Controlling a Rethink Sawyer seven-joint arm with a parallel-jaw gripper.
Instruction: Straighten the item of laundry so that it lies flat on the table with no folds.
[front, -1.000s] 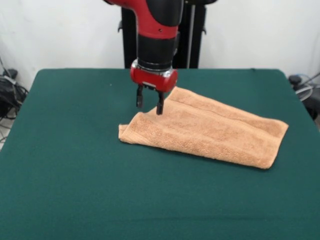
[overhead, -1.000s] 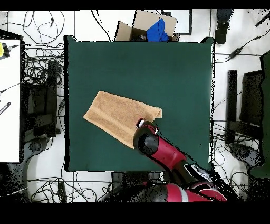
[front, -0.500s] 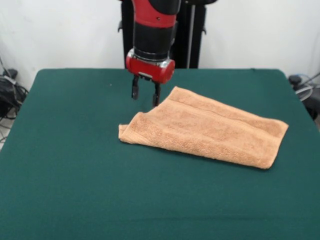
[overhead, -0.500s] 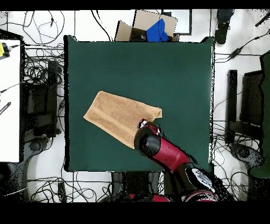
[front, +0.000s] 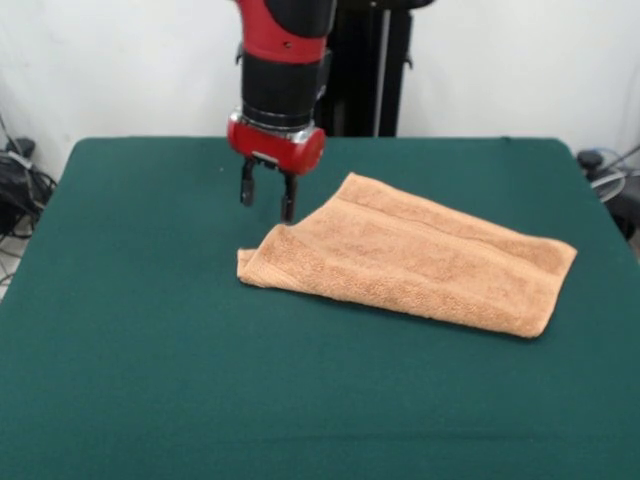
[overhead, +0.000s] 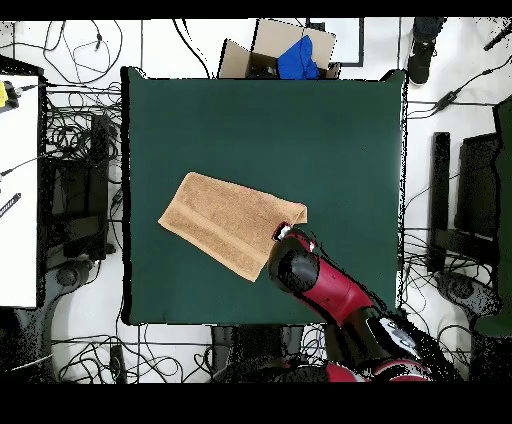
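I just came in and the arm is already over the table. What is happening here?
A red and black arm is working on an orange-tan towel lying on the green table. The towel is folded over on itself, so it is not yet spread flat. The gripper hangs in the air beside the towel's folded corner, over bare table, with its fingers apart and nothing between them. It touches nothing at this moment.

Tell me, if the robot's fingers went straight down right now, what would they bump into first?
Probably the bare green table. The open gripper points down just beside the towel's folded corner, though depth is hard to judge.
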